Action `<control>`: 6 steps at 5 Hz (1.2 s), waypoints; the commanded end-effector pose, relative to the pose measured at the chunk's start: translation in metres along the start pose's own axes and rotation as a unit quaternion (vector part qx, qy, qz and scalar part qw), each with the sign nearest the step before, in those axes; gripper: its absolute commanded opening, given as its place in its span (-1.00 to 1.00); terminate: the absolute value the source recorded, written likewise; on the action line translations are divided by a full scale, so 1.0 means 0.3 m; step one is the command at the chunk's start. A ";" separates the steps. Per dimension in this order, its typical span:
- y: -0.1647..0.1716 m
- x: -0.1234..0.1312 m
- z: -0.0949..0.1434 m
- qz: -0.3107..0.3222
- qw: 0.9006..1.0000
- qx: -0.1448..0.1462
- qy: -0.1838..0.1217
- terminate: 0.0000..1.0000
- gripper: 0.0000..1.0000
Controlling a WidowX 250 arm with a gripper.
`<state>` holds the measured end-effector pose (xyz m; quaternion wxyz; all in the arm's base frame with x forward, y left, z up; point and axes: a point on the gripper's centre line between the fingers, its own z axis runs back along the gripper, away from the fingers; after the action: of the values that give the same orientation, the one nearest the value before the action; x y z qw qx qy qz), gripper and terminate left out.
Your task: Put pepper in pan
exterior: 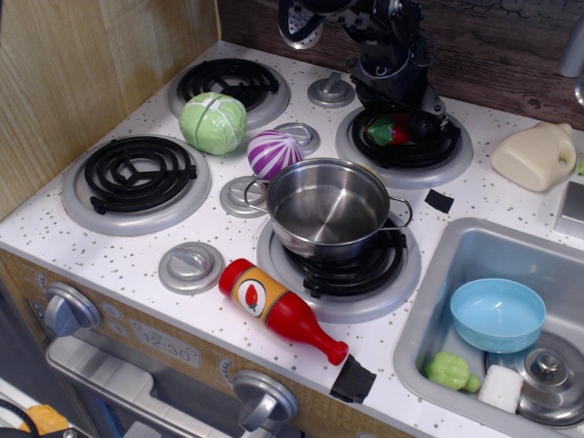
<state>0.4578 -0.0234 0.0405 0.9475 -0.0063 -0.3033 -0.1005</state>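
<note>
— How many peppers and pans?
— One pepper (387, 130) on the back right burner (404, 146), under the gripper (408, 120); one empty pan (328, 206) on the front burner.
— Is it gripped?
— Can't tell; the jaws are hidden.

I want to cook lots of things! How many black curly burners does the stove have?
4. Back left burner is bare; front left burner is bare; back right burner holds the pepper under the end effector; front right burner holds the pan.
</note>
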 end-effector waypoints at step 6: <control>-0.025 -0.209 0.348 0.127 0.978 0.102 0.130 -1.00 -1.00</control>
<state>0.3328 -0.0210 0.0733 0.9845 0.0651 -0.1479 0.0676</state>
